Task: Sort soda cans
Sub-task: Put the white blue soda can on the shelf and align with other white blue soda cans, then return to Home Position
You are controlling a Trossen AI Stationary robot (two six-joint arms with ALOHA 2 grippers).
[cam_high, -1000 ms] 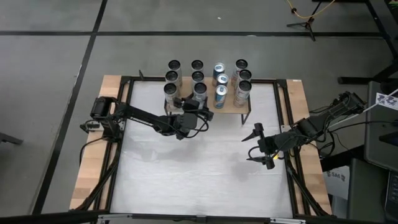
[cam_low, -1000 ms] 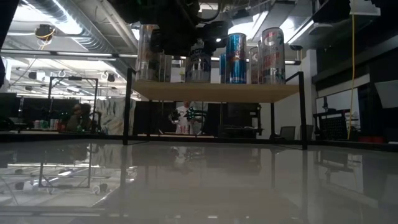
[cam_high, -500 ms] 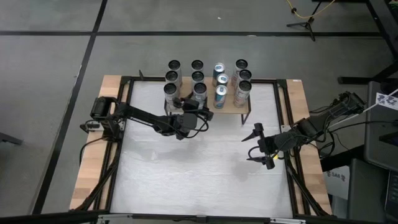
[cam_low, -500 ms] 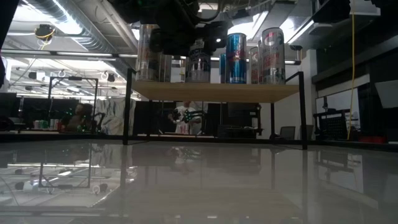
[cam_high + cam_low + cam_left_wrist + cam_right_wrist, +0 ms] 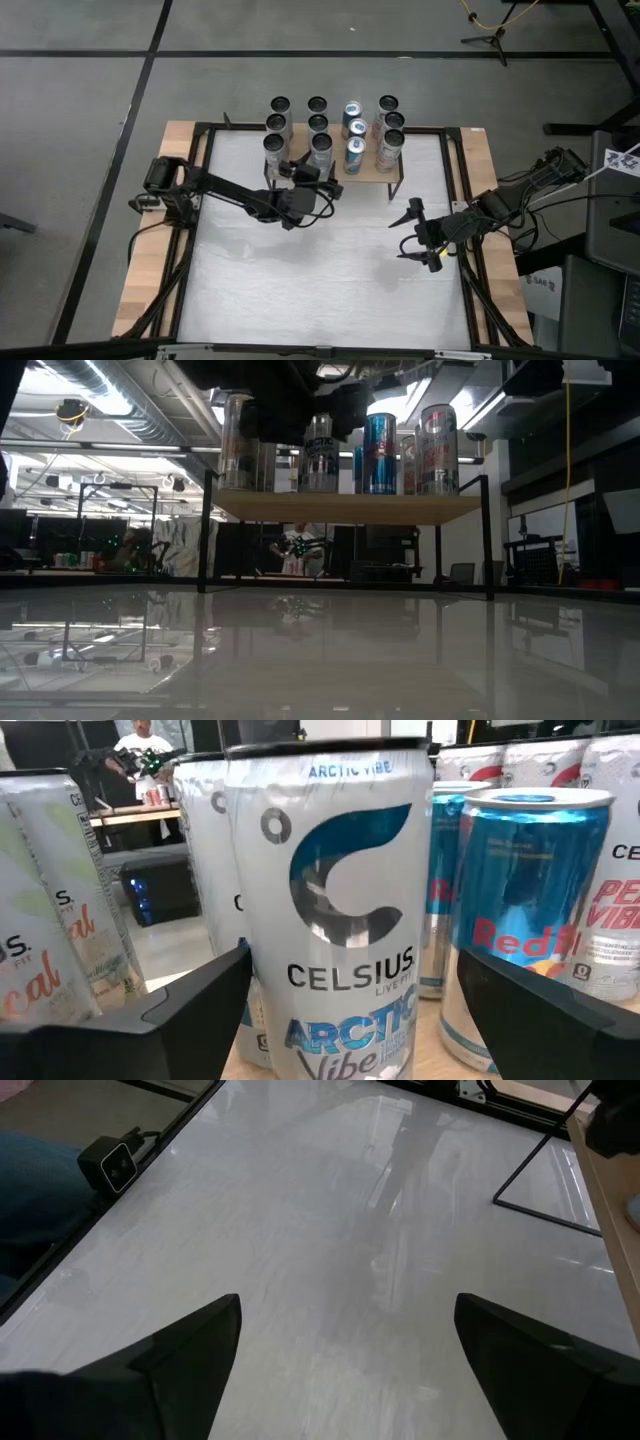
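Observation:
Several soda cans (image 5: 330,130) stand upright in rows on a raised wooden shelf (image 5: 350,508) at the table's far edge. My left gripper (image 5: 313,170) reaches level to the shelf's near row. It is open, one finger on each side of a silver can with a blue label (image 5: 330,900). That can stands on its base on the shelf (image 5: 318,455). A blue can (image 5: 520,890) stands beside it. My right gripper (image 5: 405,240) hangs open over the bare table at the right, with nothing between its fingers (image 5: 345,1340).
The shelf stands on thin black legs (image 5: 207,530) (image 5: 489,535), with free room beneath it. Cans crowd close on both sides of the one between my left fingers. The white table top (image 5: 320,280) lies open toward the near edge. A black frame rims the table.
My left gripper has opened wider around the silver can with the blue label. The arm has stayed at the shelf. In the low view the can shows more plainly between the dark fingers. The can has stayed upright on the shelf.

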